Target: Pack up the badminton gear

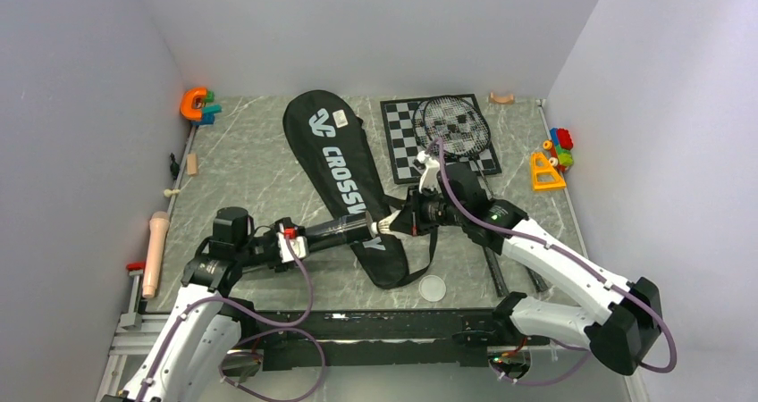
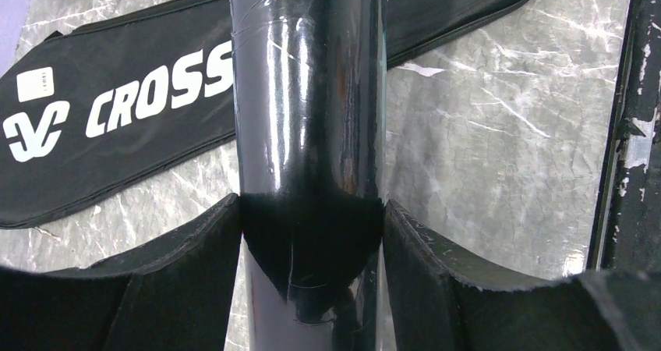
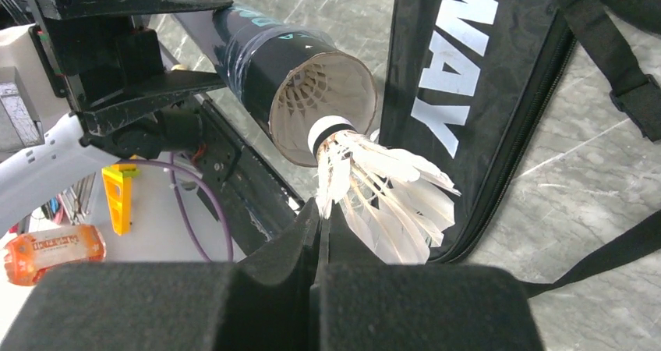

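Gripping the tube with left gripper; pinching a shuttlecock with right gripper at the tube's mouth, bag beneath.

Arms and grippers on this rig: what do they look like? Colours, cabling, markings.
The left arm and right arm have white shells with black joints, and a purple cable loops along each. The left gripper and right gripper have matte black, scuffed fingers. A small green light shows on the right arm.
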`<control>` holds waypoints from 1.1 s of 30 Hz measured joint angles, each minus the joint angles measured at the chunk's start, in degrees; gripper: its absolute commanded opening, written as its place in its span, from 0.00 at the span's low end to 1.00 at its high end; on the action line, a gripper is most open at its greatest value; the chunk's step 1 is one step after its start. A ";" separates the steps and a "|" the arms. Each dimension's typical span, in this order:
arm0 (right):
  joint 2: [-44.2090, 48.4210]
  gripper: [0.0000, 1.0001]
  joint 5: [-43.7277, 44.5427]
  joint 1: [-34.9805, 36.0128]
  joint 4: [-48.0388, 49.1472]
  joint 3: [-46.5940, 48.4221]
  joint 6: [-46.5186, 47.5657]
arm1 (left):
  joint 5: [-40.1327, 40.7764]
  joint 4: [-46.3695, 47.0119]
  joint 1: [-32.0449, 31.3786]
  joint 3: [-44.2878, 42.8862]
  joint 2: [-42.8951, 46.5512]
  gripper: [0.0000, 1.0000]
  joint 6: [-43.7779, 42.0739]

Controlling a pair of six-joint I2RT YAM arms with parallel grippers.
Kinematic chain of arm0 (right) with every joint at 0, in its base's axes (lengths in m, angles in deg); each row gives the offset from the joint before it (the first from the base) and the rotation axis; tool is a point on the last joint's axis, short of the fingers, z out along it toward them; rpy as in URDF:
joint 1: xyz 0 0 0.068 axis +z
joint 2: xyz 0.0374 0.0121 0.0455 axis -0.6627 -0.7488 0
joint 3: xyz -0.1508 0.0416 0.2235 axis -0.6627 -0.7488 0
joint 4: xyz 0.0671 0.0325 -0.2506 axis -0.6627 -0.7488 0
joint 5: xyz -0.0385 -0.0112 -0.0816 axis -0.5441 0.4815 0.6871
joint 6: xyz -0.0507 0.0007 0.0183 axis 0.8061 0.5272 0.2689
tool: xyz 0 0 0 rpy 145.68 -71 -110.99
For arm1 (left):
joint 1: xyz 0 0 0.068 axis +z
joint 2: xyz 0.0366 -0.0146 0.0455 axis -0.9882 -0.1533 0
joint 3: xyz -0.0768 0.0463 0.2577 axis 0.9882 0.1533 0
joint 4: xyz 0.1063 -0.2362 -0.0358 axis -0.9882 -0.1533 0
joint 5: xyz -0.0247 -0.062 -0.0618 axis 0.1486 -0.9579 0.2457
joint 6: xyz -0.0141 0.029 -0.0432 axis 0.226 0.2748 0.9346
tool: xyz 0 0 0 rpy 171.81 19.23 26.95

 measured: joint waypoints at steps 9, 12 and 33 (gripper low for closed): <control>-4.42 0.00 -0.83 2.86 1.53 1.01 0.13 | -0.59 -1.92 0.09 -0.68 0.31 0.00 -1.81; -6.29 0.00 -0.87 4.39 2.73 1.95 0.11 | -0.81 -2.60 0.09 -0.70 0.63 0.00 -2.27; -6.51 0.53 -3.50 4.70 10.14 1.46 -2.49 | -2.10 -5.35 0.31 -2.49 3.91 0.00 -3.30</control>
